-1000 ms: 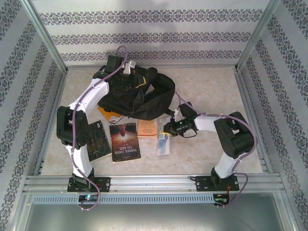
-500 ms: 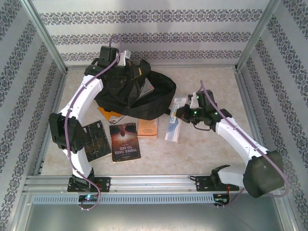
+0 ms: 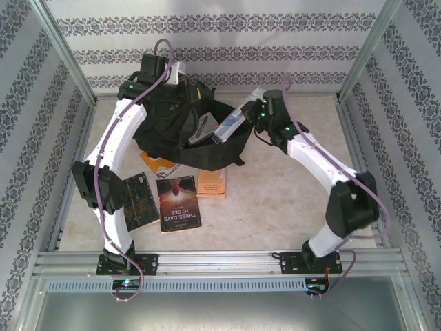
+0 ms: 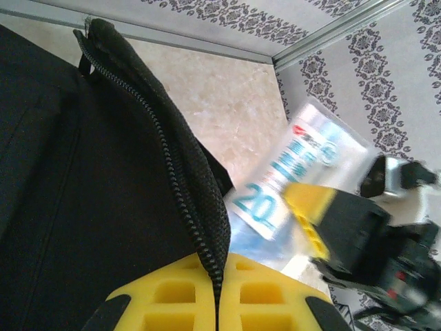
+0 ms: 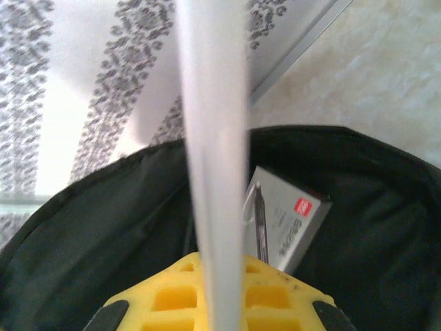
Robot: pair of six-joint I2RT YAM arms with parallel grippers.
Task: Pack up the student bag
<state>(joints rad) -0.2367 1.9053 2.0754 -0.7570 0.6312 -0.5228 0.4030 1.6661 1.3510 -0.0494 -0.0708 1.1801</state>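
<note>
Several books (image 3: pixel 179 203) are left on the worktop (image 3: pixel 289 193). One box (image 5: pixel 286 231) is seen inside the bag (image 3: pixel 172 131) at upper centre, its zipper edge pinched by the left end effector (image 4: pixel 217 289); a packet (image 3: pixel 227 127) is gripped above it by the right end effector (image 5: pixel 220 296).

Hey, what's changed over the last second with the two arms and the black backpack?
The right gripper, shut on the flat clear plastic packet, lifted it off the beige table and carried it above the open mouth of the large black fabric backpack. The left gripper, pinching the zipper edge, pulled it farther back. The paperback books stayed put.
</note>
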